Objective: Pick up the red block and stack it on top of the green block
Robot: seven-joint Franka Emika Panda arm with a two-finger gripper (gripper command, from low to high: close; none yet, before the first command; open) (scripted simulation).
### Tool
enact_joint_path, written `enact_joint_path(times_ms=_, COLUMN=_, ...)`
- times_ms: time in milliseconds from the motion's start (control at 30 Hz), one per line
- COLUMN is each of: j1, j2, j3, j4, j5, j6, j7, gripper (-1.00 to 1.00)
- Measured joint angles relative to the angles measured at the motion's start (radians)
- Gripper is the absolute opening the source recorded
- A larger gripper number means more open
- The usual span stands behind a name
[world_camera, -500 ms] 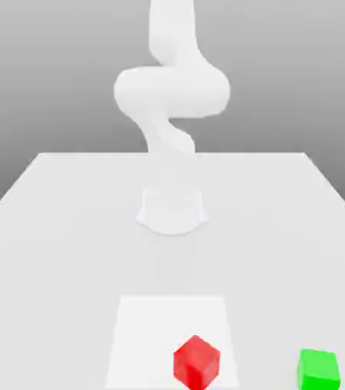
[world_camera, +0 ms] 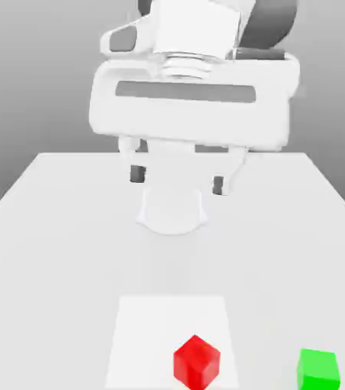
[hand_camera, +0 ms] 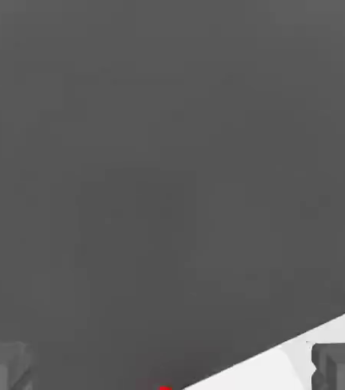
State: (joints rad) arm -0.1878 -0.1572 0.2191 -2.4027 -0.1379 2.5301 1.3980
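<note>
Hanging above the table point(world_camera: 68, 251) in the exterior view, the gripper point(world_camera: 178, 183) has its two fingers spread wide with nothing between them. The red block point(world_camera: 196, 361) sits near the front edge of that picture, on the lighter square patch point(world_camera: 156, 327), with one of its upright edges turned toward the camera. The green block point(world_camera: 318, 370) stands well apart from it toward the exterior view's right, off the patch, showing a flatter face. Since the red block is turned at an angle, fingers coming down without matching that turn could land on a corner, or twist and shove the cube as they close. A skewed hold would then carry over to the stacking, where a tilted or off-centre release could tip the red block off the green one. In the hand view, the fingers are likewise wide apart, and just a sliver of the red block can be seen between them at the picture's edge; the hand is probably not lined up over it, so descending straight from here would likely miss the cube.
</note>
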Motion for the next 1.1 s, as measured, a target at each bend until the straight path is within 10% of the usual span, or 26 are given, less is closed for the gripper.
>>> enact_joint_path(times_ms=500, j1=0.063, j2=0.528, j3=-0.047, j4=-0.04, j5=-0.048, j6=0.274, j7=0.341, gripper=0.0)
enact_joint_path(times_ms=533, j1=0.071, j2=0.549, j3=-0.058, j4=-0.036, j5=-0.057, j6=0.291, j7=0.348, gripper=-1.0)
enact_joint_path(times_ms=1100, j1=0.141, j2=0.407, j3=0.14, j4=0.062, j5=-0.02, j6=0.04, j7=0.115, gripper=-1.0)
